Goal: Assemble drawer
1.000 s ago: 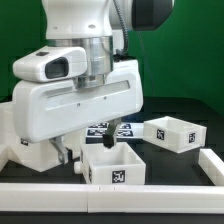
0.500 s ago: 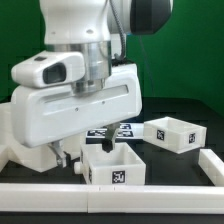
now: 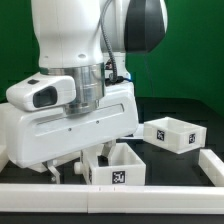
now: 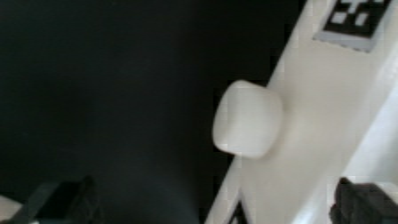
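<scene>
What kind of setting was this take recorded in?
Probably a robotics lab test bench: a green backdrop, a black tabletop fenced by a white rail, and a white drawer tray carrying a square marker tag.

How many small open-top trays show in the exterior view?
2. One tray sits front centre below the arm; the other tray lies toward the exterior view's right. The arm may hide more.

Robotics lab bench, green backdrop (image 3: 200,50), black tabletop (image 3: 168,165), white border rail (image 3: 110,193).
</scene>
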Robot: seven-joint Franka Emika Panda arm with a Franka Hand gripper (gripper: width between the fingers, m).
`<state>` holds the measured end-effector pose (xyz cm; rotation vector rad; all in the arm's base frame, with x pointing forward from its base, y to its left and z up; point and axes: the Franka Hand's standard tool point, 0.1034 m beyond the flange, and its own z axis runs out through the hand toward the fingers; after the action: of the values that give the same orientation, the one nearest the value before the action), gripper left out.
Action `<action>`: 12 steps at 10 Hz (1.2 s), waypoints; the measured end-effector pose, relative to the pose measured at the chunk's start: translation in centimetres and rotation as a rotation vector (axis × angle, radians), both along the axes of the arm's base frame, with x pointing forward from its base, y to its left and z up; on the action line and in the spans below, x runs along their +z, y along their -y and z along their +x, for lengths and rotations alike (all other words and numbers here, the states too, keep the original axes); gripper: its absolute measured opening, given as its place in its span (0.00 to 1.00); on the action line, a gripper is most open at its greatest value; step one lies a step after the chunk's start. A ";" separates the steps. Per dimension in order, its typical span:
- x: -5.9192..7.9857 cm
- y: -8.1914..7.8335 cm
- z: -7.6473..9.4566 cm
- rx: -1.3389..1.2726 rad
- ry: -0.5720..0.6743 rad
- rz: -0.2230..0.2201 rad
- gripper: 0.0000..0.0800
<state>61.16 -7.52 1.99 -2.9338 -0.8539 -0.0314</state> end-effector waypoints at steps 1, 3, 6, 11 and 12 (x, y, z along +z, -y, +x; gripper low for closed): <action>0.0 0.0 0.0 0.000 0.000 0.000 0.81; 0.0 0.0 0.0 0.000 0.000 0.000 0.81; 0.0 0.0 0.0 0.000 -0.001 0.000 0.81; 0.0 0.0 0.0 0.000 -0.001 0.000 0.28; 0.0 0.0 0.0 0.000 -0.001 0.000 0.28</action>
<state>61.14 -7.51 1.95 -2.9334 -0.8540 -0.0305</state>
